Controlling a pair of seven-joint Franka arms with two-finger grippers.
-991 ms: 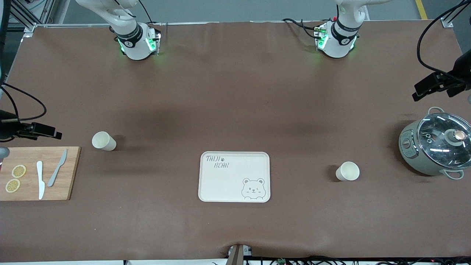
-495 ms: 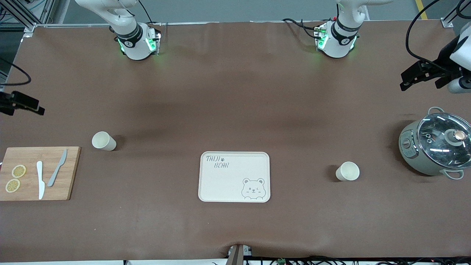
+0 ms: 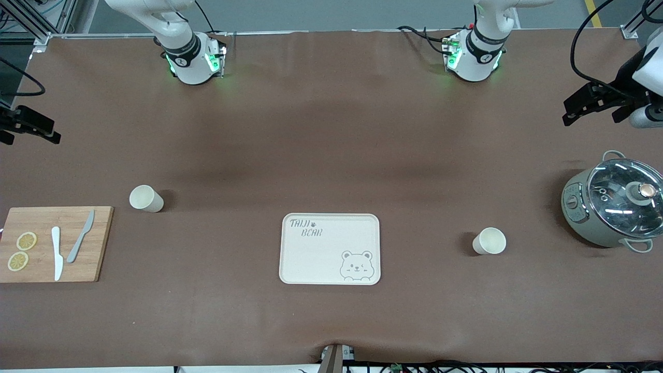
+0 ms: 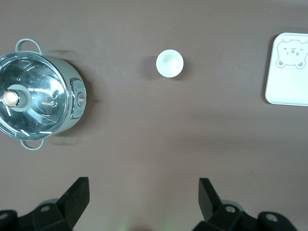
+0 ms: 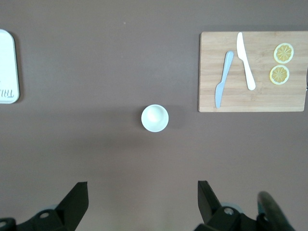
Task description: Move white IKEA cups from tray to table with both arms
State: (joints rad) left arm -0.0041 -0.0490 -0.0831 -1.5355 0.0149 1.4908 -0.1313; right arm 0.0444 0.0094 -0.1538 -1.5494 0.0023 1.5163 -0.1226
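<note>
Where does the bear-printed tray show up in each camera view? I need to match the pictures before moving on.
Front view: the cream rectangular bear-printed tray lies mid-table, between the two cups.
Left wrist view: only its bear-printed end shows, cut off by the picture's edge.
Right wrist view: only a thin strip of its lettered end shows at the edge.
Shared landmark: the tray itself, since each wrist view shows a different small white cup.

We see only part of the right gripper point(image 3: 31, 129) in the front view, cut off at the picture's edge, and the left gripper point(image 3: 595, 101) is partly out of frame too. Both arms' upper links run off the top. In the left wrist view the tray point(image 4: 288, 72) is cut by the edge; in the right wrist view only a sliver of it point(image 5: 7, 67) shows. The cutting board point(image 3: 57, 243) is clipped at the front view's edge, as is the pot point(image 3: 616, 207). The markings on the pot's control panel are too small to read.
</note>
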